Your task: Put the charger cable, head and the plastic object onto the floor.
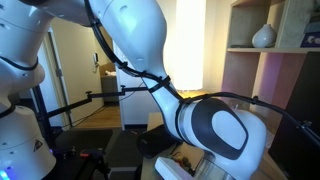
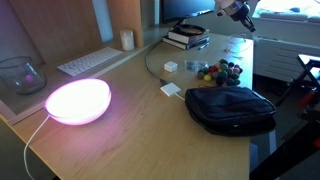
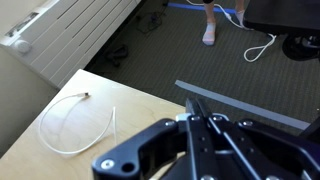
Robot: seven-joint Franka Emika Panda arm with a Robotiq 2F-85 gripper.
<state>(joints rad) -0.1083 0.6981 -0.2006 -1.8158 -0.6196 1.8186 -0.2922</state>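
My fingers are hanging high over the far end of the counter, to the right of the books. They're sitting nearly closed; in wrist view they're just dark blurry linkage at the bottom. Nothing is showing in them.

The charger cable is lying in a loose loop on the counter, off to the left of the fingers in wrist view, well apart and not touching. In an exterior view the head is sitting on the counter near the plastic object, a multi-colour cluster. Both are lying below the fingers, toward the black pouch.

The floor is showing beyond the counter edge, w/ a radiator alongside. All 3 items are still sitting on the counter.
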